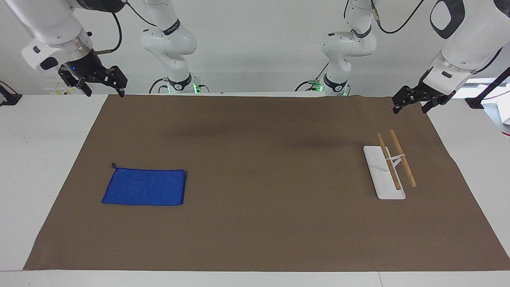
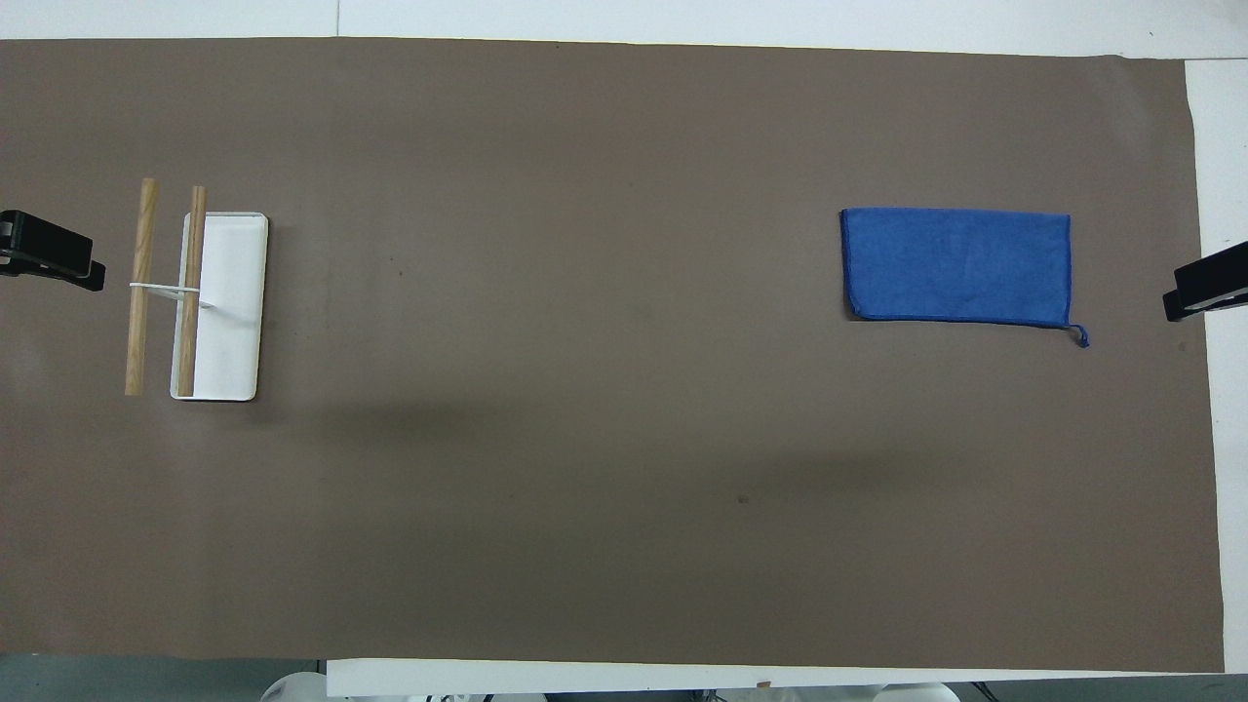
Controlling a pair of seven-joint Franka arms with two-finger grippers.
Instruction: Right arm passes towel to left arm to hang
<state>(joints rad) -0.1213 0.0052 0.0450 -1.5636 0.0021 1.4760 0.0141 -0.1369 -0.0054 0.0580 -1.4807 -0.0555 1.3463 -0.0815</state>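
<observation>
A bench (image 1: 48,167) covered by a brown mat (image 1: 255,223), seen from across, both arms raised and waiting.

At the view's left, the right gripper (image 1: 93,79) hangs by the middle of the mat's short edge. Its jaws are spread and hold nothing. The blue towel (image 1: 144,186) lies flat on the mat, well apart from those jaws and farther from the robots, its small loop at the corner closest to them.

At the view's right, the left gripper (image 1: 414,99) hangs over the mat's edge, jaws spread and empty, with the wooden-barred towel rack (image 1: 392,167) near them on its white base.

No step seems begun. The next move likely calls for the right jaws to descend onto a towel edge and pinch it. The mat between towel and rack gives open room for a handover.
</observation>
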